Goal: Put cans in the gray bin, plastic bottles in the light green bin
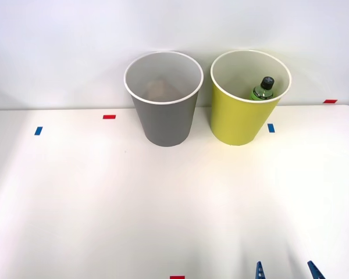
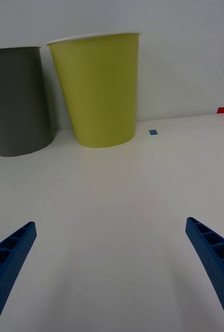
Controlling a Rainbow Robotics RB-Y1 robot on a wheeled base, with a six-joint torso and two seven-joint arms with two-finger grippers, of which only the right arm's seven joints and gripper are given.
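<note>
The gray bin (image 1: 164, 122) stands upright at the back of the white table, and the light green bin (image 1: 240, 119) stands just to its right. A green plastic bottle (image 1: 263, 90) with a black cap leans inside the light green bin. Something pale brownish lies at the bottom of the gray bin; I cannot tell what it is. My right gripper (image 1: 286, 271) is at the table's front edge, right of centre, well short of both bins. It is open with nothing between its blue fingers (image 2: 11, 257). The wrist view faces the light green bin (image 2: 99, 88) with the gray bin (image 2: 16, 98) beside it.
Small red and blue tape marks dot the table: a blue mark (image 1: 271, 128) beside the light green bin, a red mark (image 1: 109, 117) left of the gray bin, another blue mark (image 1: 38, 131) further left. A pale wall rises right behind the bins.
</note>
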